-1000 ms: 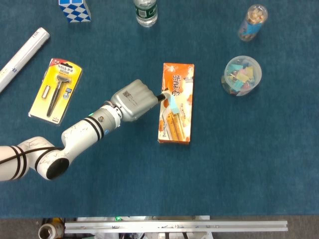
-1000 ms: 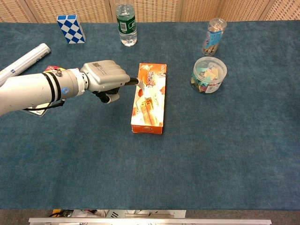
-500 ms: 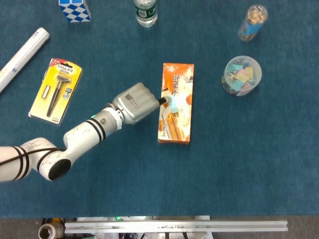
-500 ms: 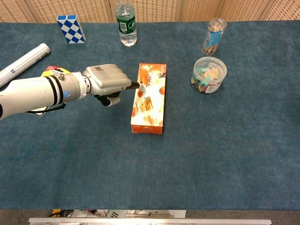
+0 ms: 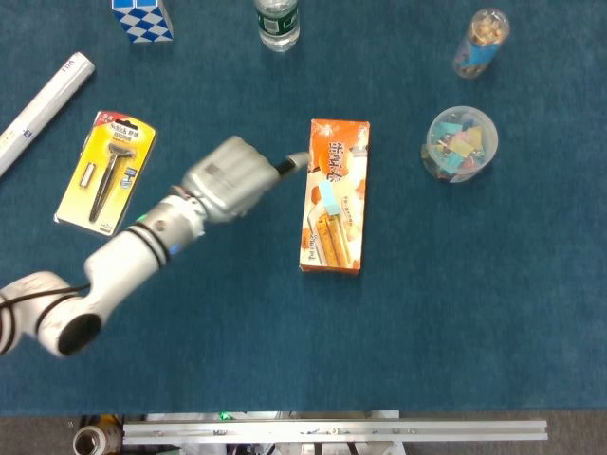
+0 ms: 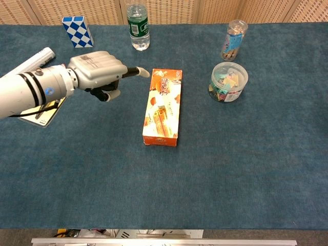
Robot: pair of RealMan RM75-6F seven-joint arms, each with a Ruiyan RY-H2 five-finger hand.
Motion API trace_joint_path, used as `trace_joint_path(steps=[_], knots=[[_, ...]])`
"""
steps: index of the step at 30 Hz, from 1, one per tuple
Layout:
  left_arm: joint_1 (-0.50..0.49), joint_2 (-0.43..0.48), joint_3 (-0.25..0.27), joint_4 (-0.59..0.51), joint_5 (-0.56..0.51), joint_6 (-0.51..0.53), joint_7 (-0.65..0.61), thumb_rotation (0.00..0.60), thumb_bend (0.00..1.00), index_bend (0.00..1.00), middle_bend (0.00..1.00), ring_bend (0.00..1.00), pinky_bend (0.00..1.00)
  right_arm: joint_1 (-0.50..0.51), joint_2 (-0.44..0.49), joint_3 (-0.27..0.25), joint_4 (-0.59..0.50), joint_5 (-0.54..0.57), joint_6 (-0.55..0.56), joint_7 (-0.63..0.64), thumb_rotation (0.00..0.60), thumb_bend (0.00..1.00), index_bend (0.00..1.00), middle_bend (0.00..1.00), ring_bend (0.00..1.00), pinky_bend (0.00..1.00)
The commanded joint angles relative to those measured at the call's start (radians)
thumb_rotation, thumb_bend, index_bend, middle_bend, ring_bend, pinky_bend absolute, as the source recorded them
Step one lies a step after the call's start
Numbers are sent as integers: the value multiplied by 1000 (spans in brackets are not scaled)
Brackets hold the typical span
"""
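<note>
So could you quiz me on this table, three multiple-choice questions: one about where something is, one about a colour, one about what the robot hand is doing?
1. Where does the orange snack box lie?
A. Between the robot hand and the clear tub of clips
B. At the far left edge, past the white tube
C. Under the water bottle

2. What colour is the card behind the packaged razor?
A. Green
B. Yellow
C. Purple

3. What is the left robot hand doing?
A. Gripping the water bottle
B. Lifting the box
C. Holding nothing, one finger pointing toward the box

Answers: 1 A, the box sits mid-table with the hand to one side and the clear tub of clips to the other. 2 B, the backing card is plainly yellow in the head view. 3 C, the fingertip is apart from the box and nothing is grasped.
</note>
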Motion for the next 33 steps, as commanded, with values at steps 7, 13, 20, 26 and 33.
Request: trace_joint_path(steps=[7,13,20,26,33], knots=[[206,90,20,-43,80,257,-143,600,421,63,431,460,650,-11,18,-18,24,33,-36,28,600,345,494,651,676,924],[347,105,17,-19,80,421,-237,600,352,64,356,348,501,-16,6,-35,72,32,-59,101,600,276,455,508,506,670],[495,118,29,50,92,555,-329,600,343,65,338,325,430,-12,-12,-65,147,-21,-72,156,600,275,455,492,481,630],[601,131,53,52,92,633,-305,600,342,84,335,325,427,-13,-37,-92,177,-46,-84,150,600,218,455,475,458,599],[711,137,64,17,114,728,-316,600,342,96,334,325,411,-16,-22,-101,131,-39,-100,120,600,210,455,475,457,599]])
